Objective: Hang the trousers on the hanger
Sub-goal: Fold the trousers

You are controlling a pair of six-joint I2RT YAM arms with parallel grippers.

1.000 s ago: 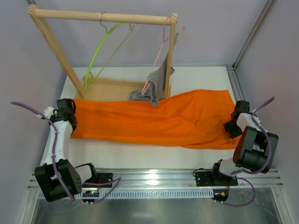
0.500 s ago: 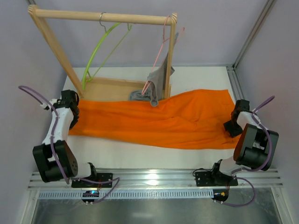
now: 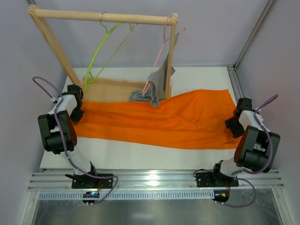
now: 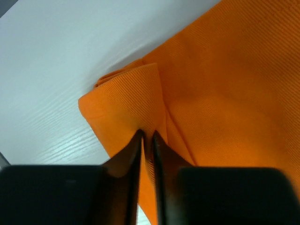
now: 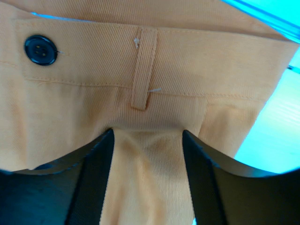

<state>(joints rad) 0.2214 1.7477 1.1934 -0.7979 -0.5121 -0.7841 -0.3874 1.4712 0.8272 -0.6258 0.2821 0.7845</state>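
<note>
The orange trousers [image 3: 154, 122] lie spread across the white table, waistband at the right, leg ends at the left. The lime-green hanger [image 3: 100, 50] hangs empty from the wooden rail at the back left. My left gripper [image 3: 75, 110] is shut on a folded corner of the leg end, seen in the left wrist view [image 4: 146, 133] over the cloth [image 4: 225, 70]. My right gripper [image 3: 233, 124] sits at the waistband; in the right wrist view [image 5: 146, 132] its fingers are open over a bunched ridge of cloth below a belt loop [image 5: 143, 70] and a black button [image 5: 41, 49].
A wooden rack [image 3: 103, 17] with a tray base [image 3: 110, 89] stands at the back. A pink hanger [image 3: 161, 47] on it carries a grey garment [image 3: 157, 82] that rests on the trousers' far edge. Walls close in on both sides.
My left gripper has moved away from the near edge toward the rack's base, coming down at the leg end. The right gripper and the waistband have stayed put.
</note>
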